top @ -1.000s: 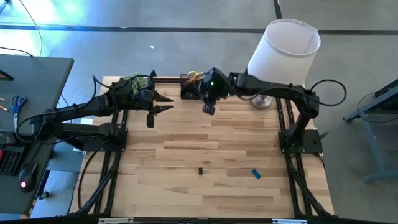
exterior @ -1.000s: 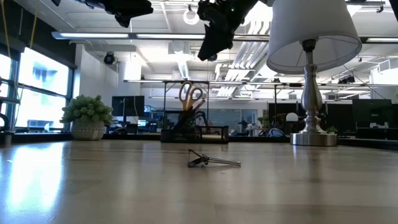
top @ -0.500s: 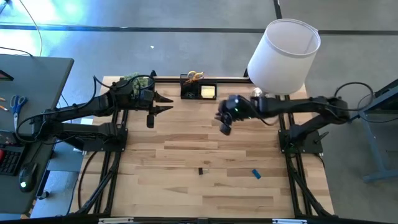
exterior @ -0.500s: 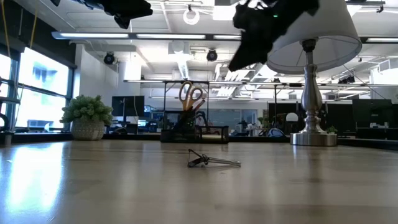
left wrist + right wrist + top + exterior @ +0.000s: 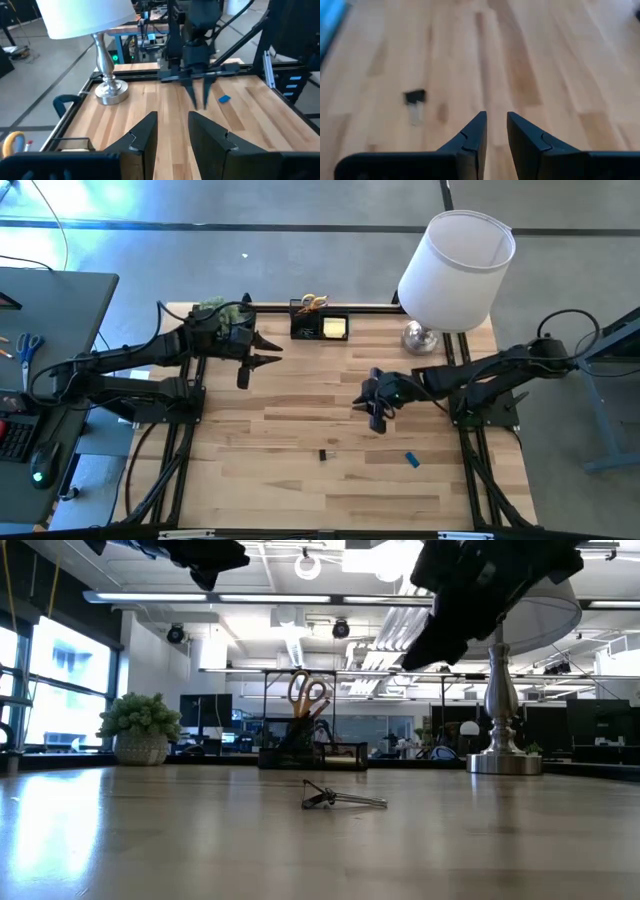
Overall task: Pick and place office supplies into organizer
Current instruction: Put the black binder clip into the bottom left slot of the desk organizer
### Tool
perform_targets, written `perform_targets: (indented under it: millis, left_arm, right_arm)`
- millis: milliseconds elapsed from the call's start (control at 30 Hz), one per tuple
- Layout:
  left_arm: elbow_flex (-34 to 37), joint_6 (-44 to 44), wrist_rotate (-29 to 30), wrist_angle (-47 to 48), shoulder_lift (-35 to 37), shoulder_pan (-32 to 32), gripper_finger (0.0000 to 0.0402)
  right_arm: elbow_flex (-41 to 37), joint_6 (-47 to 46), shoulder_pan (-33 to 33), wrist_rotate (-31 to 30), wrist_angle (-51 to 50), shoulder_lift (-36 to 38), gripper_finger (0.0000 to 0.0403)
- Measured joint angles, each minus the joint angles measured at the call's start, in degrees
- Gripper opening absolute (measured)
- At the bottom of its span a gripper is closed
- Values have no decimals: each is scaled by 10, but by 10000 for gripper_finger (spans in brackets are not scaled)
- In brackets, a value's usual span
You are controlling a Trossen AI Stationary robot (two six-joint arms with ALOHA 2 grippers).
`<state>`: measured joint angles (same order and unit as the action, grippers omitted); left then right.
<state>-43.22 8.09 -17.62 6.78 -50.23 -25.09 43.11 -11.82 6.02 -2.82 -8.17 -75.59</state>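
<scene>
The wooden surface [image 5: 300, 480] carries a white-shaded lamp [image 5: 455, 258] at its far right and a small plant [image 5: 215, 310] at its far left. Between them, at the far edge, stands the black organizer [image 5: 319, 326], with yellow-handled scissors [image 5: 308, 692] upright in it and a yellow note pad [image 5: 334, 328]. The left hand [image 5: 270, 350] hangs near the plant, fingers slightly apart, empty. The right hand [image 5: 379, 418] hovers mid-surface, fingers narrowly apart, seemingly empty. A black clip [image 5: 323, 454] and blue block [image 5: 411, 459] lie nearer the front.
</scene>
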Motion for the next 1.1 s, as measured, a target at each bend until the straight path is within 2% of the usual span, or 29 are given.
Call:
perform_targets:
  millis: [200,333,567,767,967,1100]
  left_arm:
    - [0,-13,-24,-12,-35,0,97]
    - [0,-54,-26,-40,-53,5,97]
    - [0,-68,-3,-71,-75,88,97]
    - [0,-73,44,-109,-89,165,97]
    - [0,-72,69,-112,-81,200,97]
    - [0,-73,67,-110,-80,208,97]
  right_arm:
    - [-7,-25,34,0,30,0,70]
    - [-7,-61,65,-8,55,-17,80]
    - [-7,-59,147,-116,217,-128,133]
    - [9,-37,196,-144,358,-234,177]
    - [80,-42,203,-150,360,-341,210]
    - [133,-36,201,-145,308,-385,223]
